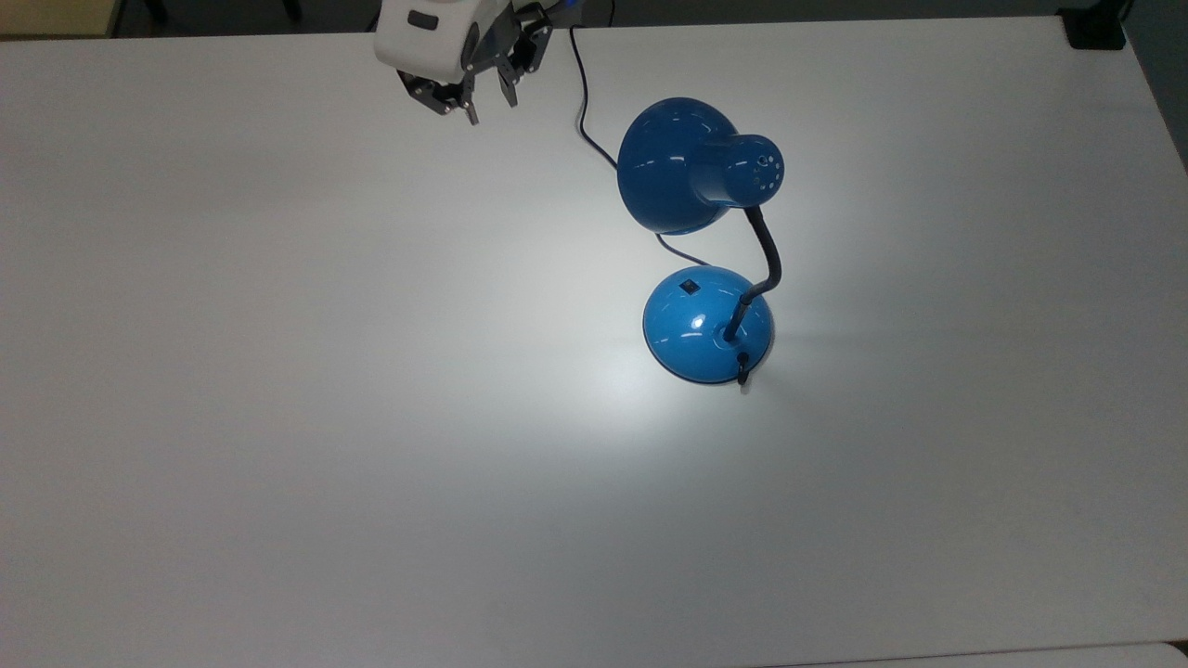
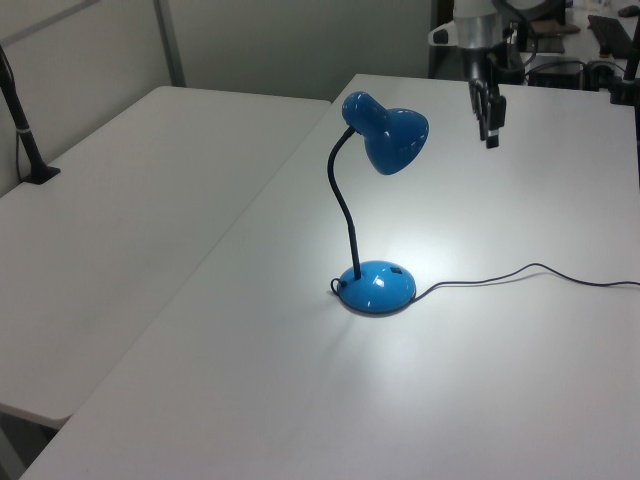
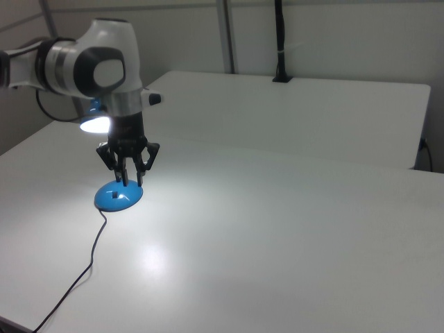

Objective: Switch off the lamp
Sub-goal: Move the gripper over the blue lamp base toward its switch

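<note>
One lamp (image 1: pixel 707 250) stands on the white tabletop (image 1: pixel 278 417), lit, its base nearer the top view's right edge than the left. One black cord (image 2: pixel 520 272) trails from the base across the tabletop. One gripper (image 1: pixel 486 98) hangs above the tabletop's far edge in the top view, jaws narrowly parted, holding nothing.

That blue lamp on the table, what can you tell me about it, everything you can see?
The lamp is glossy blue, metal by its look, with a dome shade tilted down over the white table. A curved black gooseneck joins the shade to a round domed base that carries a small black switch. It is lit, casting a bright pool around the base. A black cord trails off across the table. Nothing else touches it.
</note>
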